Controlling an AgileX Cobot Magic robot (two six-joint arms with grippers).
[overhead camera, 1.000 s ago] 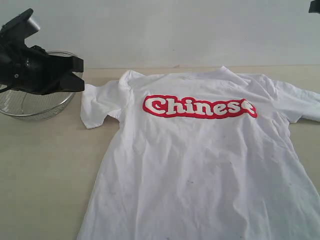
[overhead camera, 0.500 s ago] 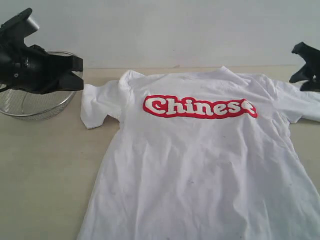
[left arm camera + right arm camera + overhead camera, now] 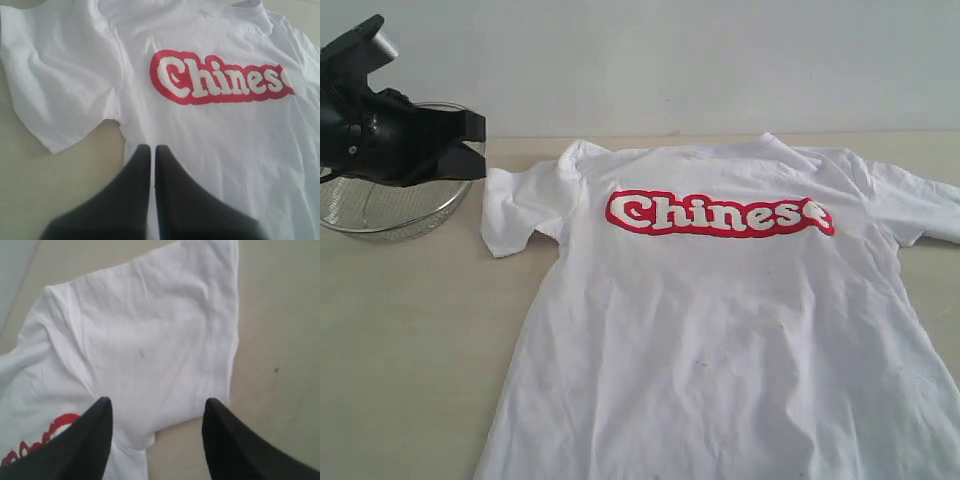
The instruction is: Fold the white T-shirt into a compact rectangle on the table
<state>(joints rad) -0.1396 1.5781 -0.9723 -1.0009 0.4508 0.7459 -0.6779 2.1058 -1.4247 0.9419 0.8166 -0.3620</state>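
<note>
Plainly the white T-shirt (image 3: 720, 330) lies unfolded, print up, spread flat over the middle and right of the counter (image 3: 410, 330), sleeves out, near hem past the picture's edge. No fold is made yet, so the step in hand looks like the first: taking a sleeve. The right jaws stand open and empty over the right sleeve (image 3: 165, 340); how high I cannot tell. The left jaws are closed and empty, aimed at the shirt's left side, the left arm (image 3: 390, 135) up by a wire bowl (image 3: 380, 215) at far left. Next, the right jaws likely must drop onto the sleeve's edge, pinch it and carry it inward; the left must open before grasping.
</note>
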